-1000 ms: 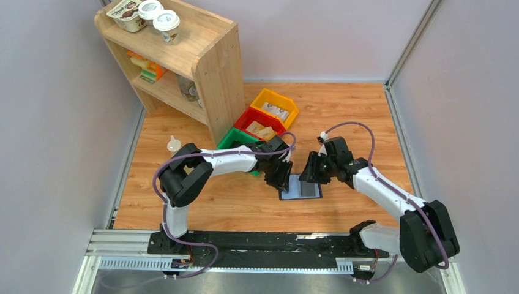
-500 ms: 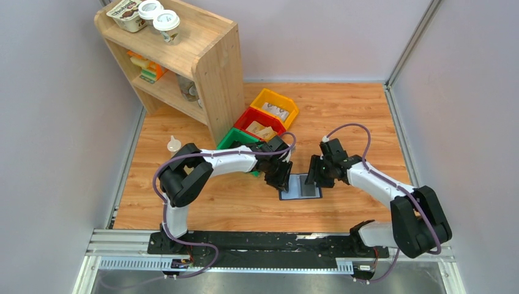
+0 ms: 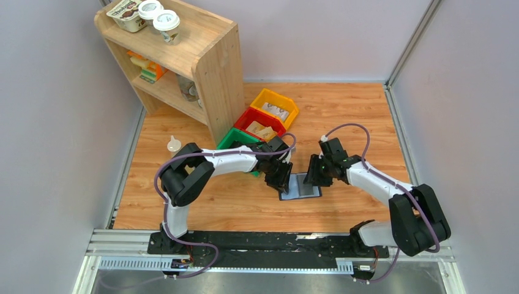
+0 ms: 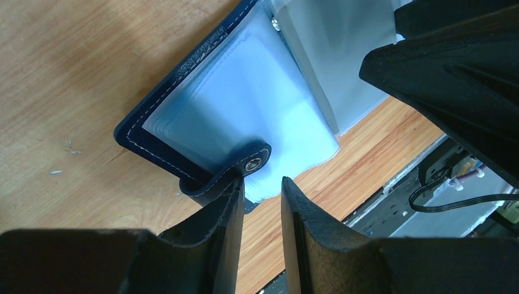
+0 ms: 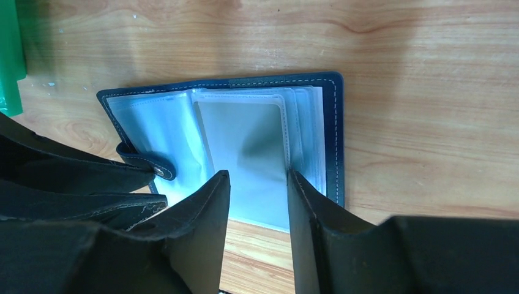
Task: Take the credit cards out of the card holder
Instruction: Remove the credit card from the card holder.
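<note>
A navy-blue stitched card holder (image 4: 238, 104) with clear plastic sleeves lies open on the wooden table (image 4: 73, 73). Its snap strap tab (image 4: 243, 165) rests against one fingertip of the left gripper (image 4: 262, 184), whose jaws stand slightly apart.

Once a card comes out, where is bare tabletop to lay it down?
Bare wood lies between the card holder and the near rail, and across the far right corner beyond the right gripper. It is crowded left of the holder: the left gripper, the coloured bins, then the shelf.
</note>
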